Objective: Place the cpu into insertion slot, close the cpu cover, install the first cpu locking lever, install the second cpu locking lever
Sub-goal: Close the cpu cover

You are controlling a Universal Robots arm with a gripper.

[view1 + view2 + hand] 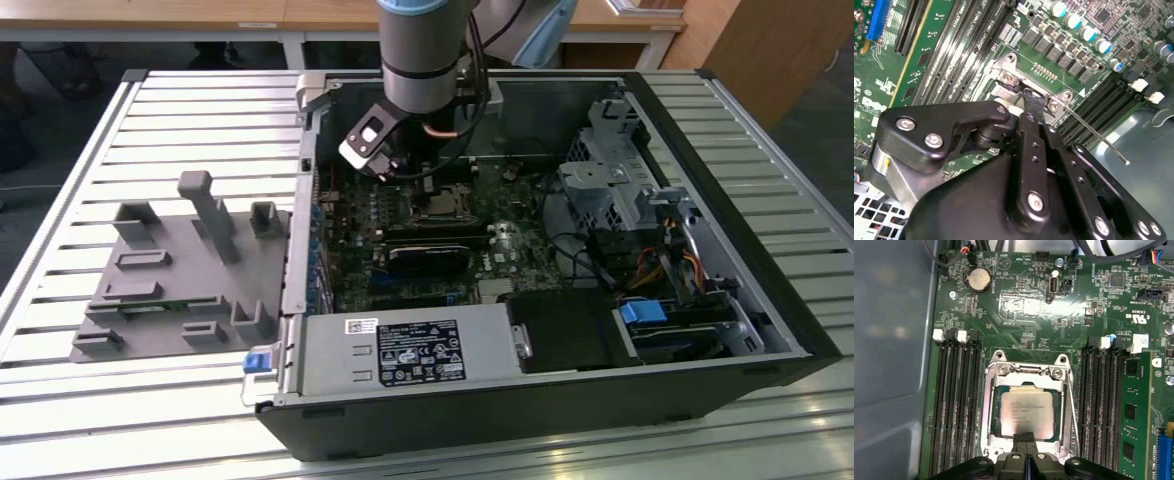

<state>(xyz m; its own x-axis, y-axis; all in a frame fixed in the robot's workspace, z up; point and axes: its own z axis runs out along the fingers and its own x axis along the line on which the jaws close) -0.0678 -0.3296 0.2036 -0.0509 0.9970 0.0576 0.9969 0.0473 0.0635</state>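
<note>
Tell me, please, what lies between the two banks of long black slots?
In the first wrist view, the cpu lies there, framed by the silvery cpu cover, with the gripper at its edge.

A pale, slatted metal worktable [160, 110] spans the scene in the exterior view, with bright light glaring off its nearest slats. Behind it stand wooden-topped desks [200, 12] on white legs [288, 48]. A wooden cabinet [761, 50] rises at the exterior view's right, beside a strip of dark grey floor [817, 130].
</note>
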